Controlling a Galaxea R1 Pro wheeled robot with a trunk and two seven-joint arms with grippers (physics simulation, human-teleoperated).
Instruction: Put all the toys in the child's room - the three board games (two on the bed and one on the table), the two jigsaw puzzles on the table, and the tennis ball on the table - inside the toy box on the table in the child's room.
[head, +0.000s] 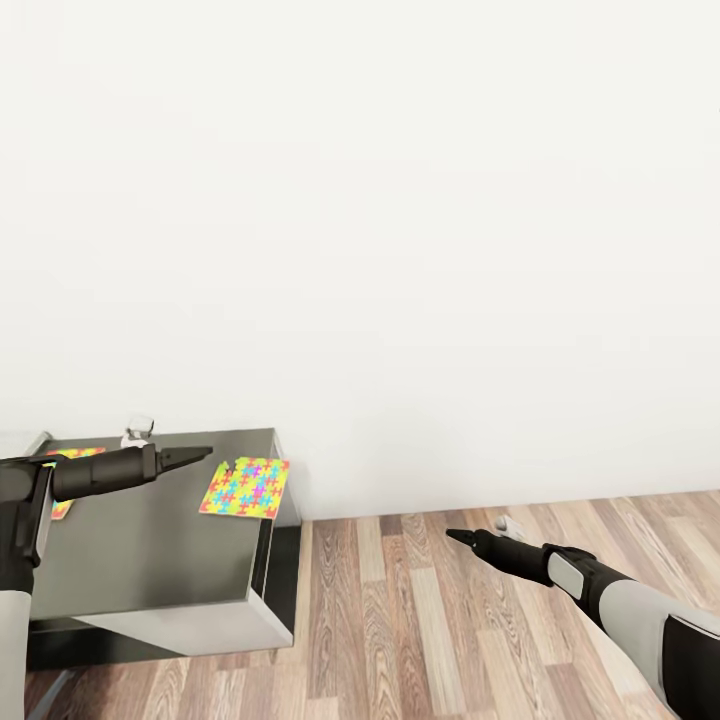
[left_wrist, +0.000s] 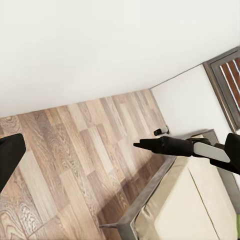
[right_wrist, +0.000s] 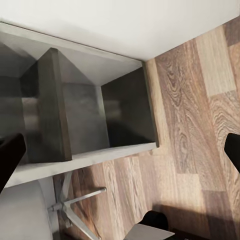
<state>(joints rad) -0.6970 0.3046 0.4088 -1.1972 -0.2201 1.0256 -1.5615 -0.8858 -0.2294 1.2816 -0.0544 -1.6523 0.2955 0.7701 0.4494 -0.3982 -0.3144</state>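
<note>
One jigsaw puzzle (head: 245, 487), a bright multicoloured mat, lies on the right end of the table's dark grey side unit (head: 150, 545), overhanging its edge slightly. A second jigsaw puzzle (head: 78, 454) lies further left, mostly hidden behind my left arm. My left gripper (head: 200, 453) hovers open and empty above the unit, just left of the first puzzle. My right gripper (head: 452, 536) hangs open and empty over the wooden floor, right of the unit; the left wrist view shows it (left_wrist: 137, 145) beside the bed (left_wrist: 200, 200). The toy box, board games and tennis ball are out of view.
A bare white wall (head: 400, 250) stands close behind the unit. The small pale object (head: 138, 430) by the unit's back edge is my left arm's wrist camera. The right wrist view shows the unit's open shelves (right_wrist: 85, 125) and a white chair base (right_wrist: 75, 210). Wooden floor (head: 400, 620) stretches right.
</note>
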